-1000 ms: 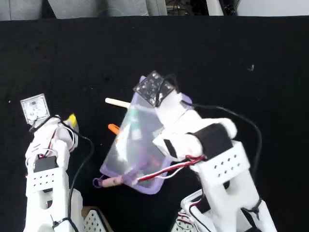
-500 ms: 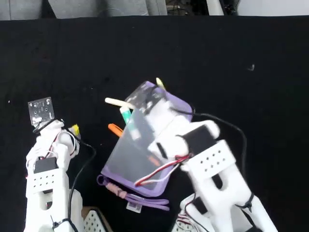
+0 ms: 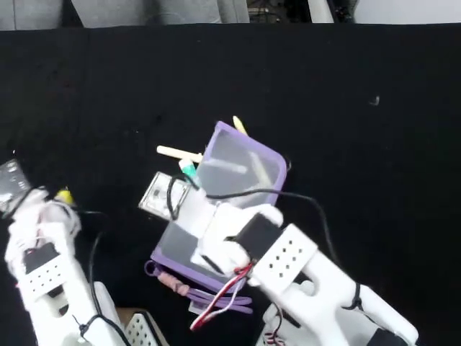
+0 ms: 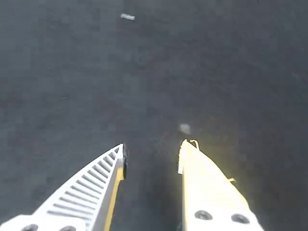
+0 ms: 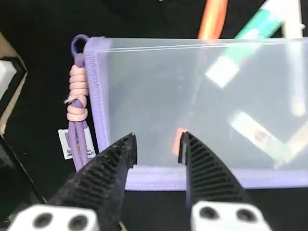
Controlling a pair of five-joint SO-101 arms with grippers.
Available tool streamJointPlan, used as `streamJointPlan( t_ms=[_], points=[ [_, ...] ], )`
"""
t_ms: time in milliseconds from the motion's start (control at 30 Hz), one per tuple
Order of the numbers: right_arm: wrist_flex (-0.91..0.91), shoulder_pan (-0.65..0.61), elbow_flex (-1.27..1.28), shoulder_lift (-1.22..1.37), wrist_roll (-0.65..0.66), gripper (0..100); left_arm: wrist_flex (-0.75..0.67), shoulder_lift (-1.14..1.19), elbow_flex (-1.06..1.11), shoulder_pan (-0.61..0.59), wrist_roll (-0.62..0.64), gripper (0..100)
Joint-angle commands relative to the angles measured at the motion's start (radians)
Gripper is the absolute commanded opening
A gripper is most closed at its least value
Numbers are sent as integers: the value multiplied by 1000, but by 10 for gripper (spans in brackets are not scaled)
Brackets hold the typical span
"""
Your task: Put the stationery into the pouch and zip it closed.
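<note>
The right jaws stand apart with nothing between them, poised over the long purple-trimmed edge of the pouch [image 5: 192, 96], close above it; whether they touch it I cannot tell. Just beside them, at the pouch's end, hangs the zip cord [image 5: 76, 103] with its pink knots.

Through the clear wall several pieces of stationery show, but I cannot tell which lie inside and which underneath. An orange pen [image 5: 214, 17] and a teal pen [image 5: 260, 21] reach past the far edge, and in the high view a cream stick [image 3: 178, 152] and a yellow tip [image 3: 238, 125] also poke out beyond the pouch.

So the filling looks only partly done, and the zip is judged not yet closed.

The right arm [image 3: 288, 259] leans in from the near edge of the counter [image 3: 360, 144], bent low across the pouch, which lies near the middle.

The left jaws are apart too, holding nothing, over bare counter. The left arm [image 3: 39, 267] is by the near left corner, well apart from the pouch.
</note>
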Motion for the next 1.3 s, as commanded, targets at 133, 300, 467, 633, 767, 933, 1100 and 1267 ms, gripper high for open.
streamJointPlan(
  t_ms=[133,300,467,633,767,933,1100,1267],
  points=[
    [-84,-120,42,-24,-15,158,-34,-11,2,-346,-8,195],
    [-98,-129,54,-13,-20,158,-34,-14,30,-453,-11,195],
    [-127,-216,19,119,-54,152,-28,-5,33,-512,-11,195],
    [-163,-252,-74,335,-57,123,-34,-14,64,-518,-11,195],
    [-207,-253,-114,489,-81,123,-34,-14,67,-518,-12,195],
    [-218,-301,-154,587,-107,123,-34,-14,65,-559,-52,195],
    [-212,-324,-171,611,-107,123,-34,-14,64,-578,-52,194],
    [-161,-341,-185,556,-109,124,-34,-14,64,-578,-54,194]
  ],
)
